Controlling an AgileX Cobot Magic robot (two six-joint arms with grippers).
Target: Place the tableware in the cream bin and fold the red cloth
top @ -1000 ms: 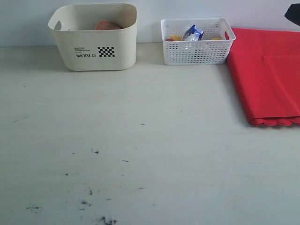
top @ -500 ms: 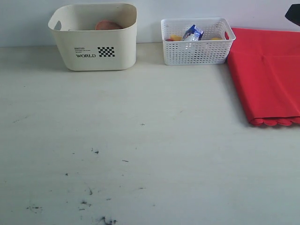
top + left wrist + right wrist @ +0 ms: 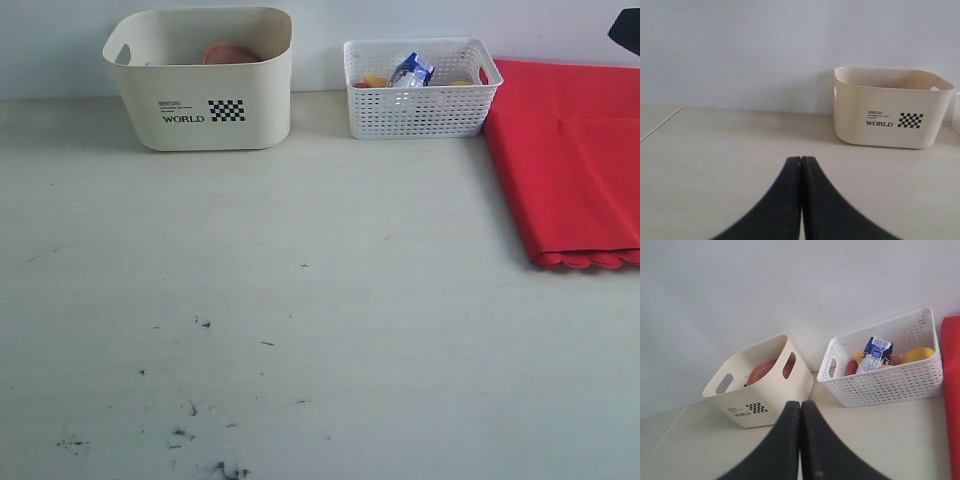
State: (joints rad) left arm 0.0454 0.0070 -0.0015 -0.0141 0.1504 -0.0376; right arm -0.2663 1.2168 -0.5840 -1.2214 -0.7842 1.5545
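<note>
Reach is the question now: the red cloth (image 3: 570, 160) lies flat on the right side of the table (image 3: 300, 300), just beside the white basket (image 3: 420, 110), with its long axis running from the back wall toward the near edge and its scalloped border at the near end. Your right arm is plainly the nearer one. The right claw (image 3: 800, 406) is closed on nothing and points toward the cream bin (image 3: 760, 400) and the basket, so the cloth (image 3: 951, 390) sits off to its side and shows only as a thin sliver in the right wrist view. You would have to swing that arm outward before going down on a corner. It seems raised and drawn back, looking down into the bin, where the reddish plate (image 3: 762, 371) leans against the wall. A dark shape (image 3: 627, 30) in the corner of the exterior view is probably part of it. The left claw (image 3: 801, 161) is also closed and empty. It sits low and level, facing the bin (image 3: 890, 107) from well apart. The cloth runs out of frame, so you cannot tell how far it is folded.
</note>
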